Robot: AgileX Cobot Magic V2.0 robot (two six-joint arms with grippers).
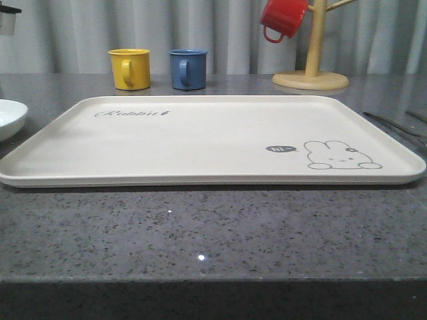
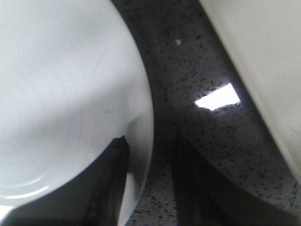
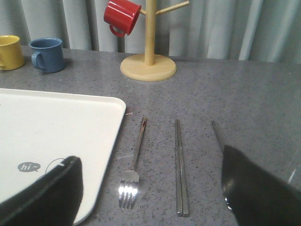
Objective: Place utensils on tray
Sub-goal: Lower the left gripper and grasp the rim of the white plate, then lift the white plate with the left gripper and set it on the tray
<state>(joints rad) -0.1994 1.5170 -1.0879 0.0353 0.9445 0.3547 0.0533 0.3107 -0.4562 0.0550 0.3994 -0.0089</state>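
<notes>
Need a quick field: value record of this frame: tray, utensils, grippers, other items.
tray: cream tray, nothing on it
fork: fork on the counter, beside the tray's edge, tines toward camera
chopsticks: chopsticks on the counter, paired, next to the fork
third utensil: handle visible, rest hidden by a finger
right gripper: right gripper open, above the utensils
left gripper: partly open, by the white plate
mugs: yellow mug, blue mug, red mug on the wooden rack
</notes>
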